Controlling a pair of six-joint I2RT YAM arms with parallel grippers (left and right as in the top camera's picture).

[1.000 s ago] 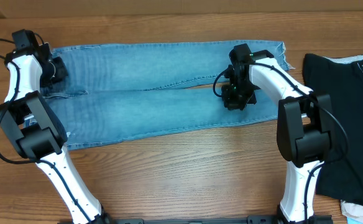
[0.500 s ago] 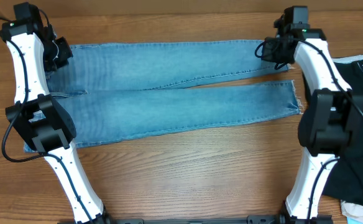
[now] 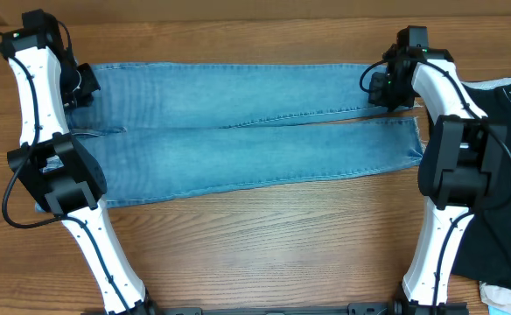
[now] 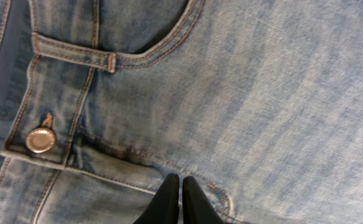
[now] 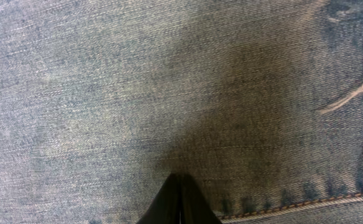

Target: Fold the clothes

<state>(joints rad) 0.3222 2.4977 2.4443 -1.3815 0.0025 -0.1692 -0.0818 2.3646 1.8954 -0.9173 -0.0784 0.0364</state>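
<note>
Wooden table: one flat pair of jeans, two closed grippers, left gripper, right gripper.

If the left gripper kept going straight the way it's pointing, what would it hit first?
The jeans: the left gripper points at denim near the waistband button. It may already touch; depth is unclear.
</note>
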